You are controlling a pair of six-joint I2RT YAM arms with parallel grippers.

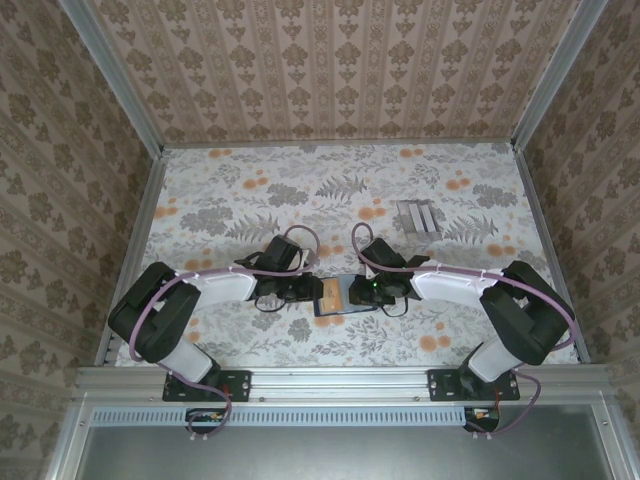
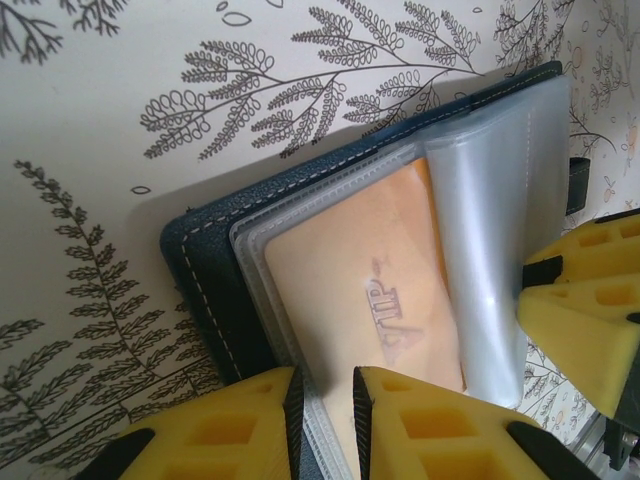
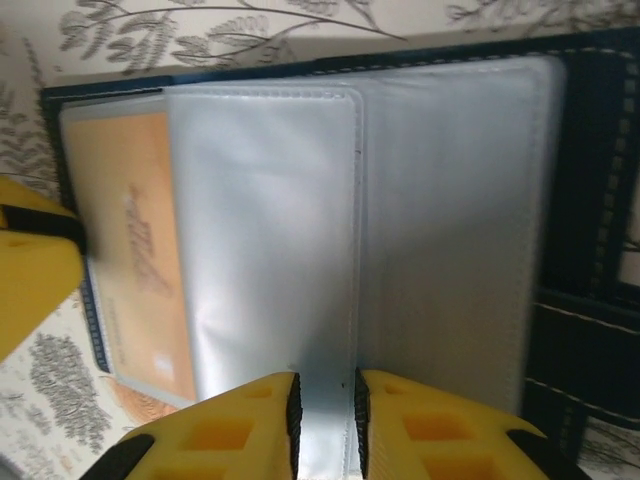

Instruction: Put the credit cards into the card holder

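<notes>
My fingers (image 2: 440, 430) are yellow; the card holder (image 2: 210, 290) is navy, orange-tan inside; the table (image 1: 250, 180) bears grey ferns and orange blossoms.

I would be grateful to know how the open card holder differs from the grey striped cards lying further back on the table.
The card holder is navy with clear sleeves and an orange face; the grey striped cards are pale. The card holder is under the left gripper and right gripper; the grey striped cards lie free. Both rest on the table.

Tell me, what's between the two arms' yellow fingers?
The open card holder, its clear sleeves under the left fingers and the right fingers. The top view shows it.
</notes>
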